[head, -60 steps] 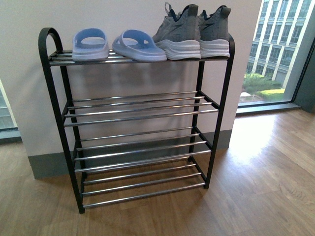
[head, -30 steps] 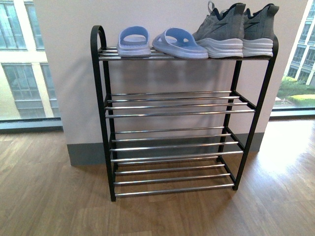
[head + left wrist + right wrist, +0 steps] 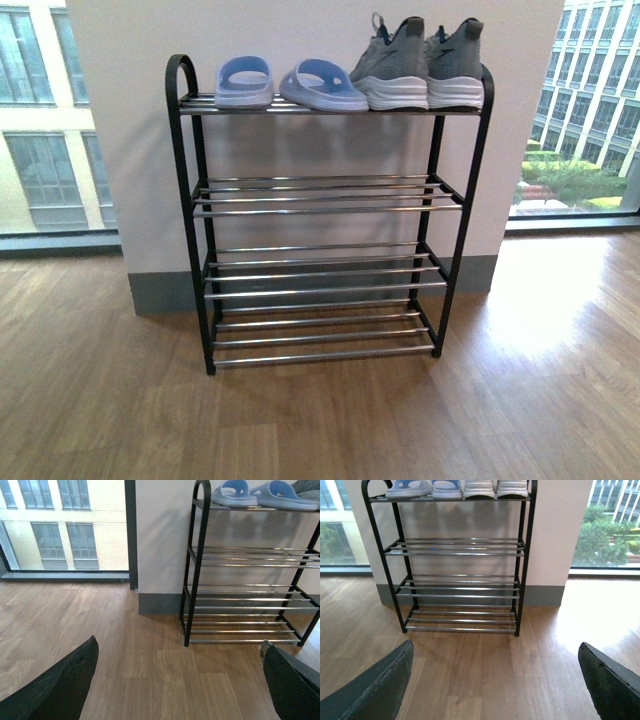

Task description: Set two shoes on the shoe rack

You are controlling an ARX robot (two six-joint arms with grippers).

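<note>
The black four-tier shoe rack stands against a white wall. On its top shelf sit two grey knit sneakers at the right and two pale blue slides at the left. The lower three shelves of chrome bars hold nothing. Neither arm shows in the front view. In the left wrist view the rack is ahead, and my left gripper is open over bare floor. My right gripper is open too, facing the rack, with the shoes at the frame's upper edge.
Wood-plank floor lies in front of the rack. Floor-to-ceiling windows flank the wall on both sides, with a grey skirting at the wall's foot.
The front view has swung and pulled back: the rack slid from the left to the centre and now looks smaller. The shoes stay in place on the top shelf.
</note>
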